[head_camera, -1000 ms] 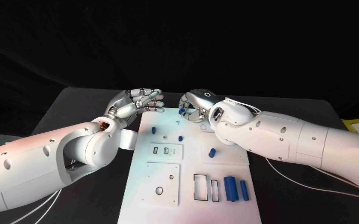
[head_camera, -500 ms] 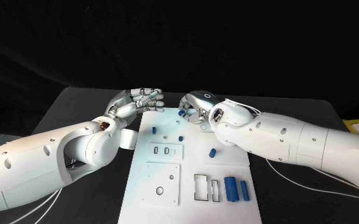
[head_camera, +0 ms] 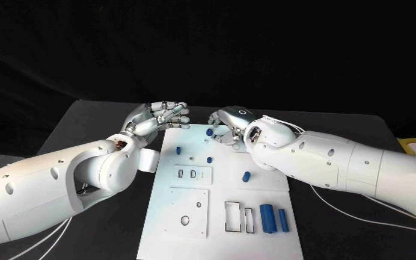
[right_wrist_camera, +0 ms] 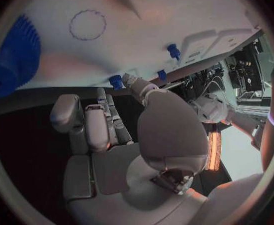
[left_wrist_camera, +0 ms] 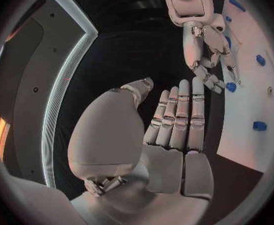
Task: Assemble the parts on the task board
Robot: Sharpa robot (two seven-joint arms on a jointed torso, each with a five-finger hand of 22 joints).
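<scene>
Two hands meet at the far end of the task board

The right hand (head_camera: 227, 129) curls down over the far edge of the task board (head_camera: 221, 212), its fingertips (left_wrist_camera: 219, 85) opening away from a small blue part (head_camera: 211, 132) — whether the part is still touched cannot be told. The likely purpose is to lift or seat that piece, which lies directly under the hand, near the board's far edge. The left hand (head_camera: 160, 117) hovers just off the board's far left corner, released and holding nothing, fingers straight and close together — seemingly waiting clear of the work. More blue parts lie on the board: one (head_camera: 178, 150) near its left edge, one (head_camera: 245, 177) toward its right edge, and two longer pieces (head_camera: 274, 218) standing by the slots at the near right corner of the board on the black bench (head_camera: 86, 121).
</scene>
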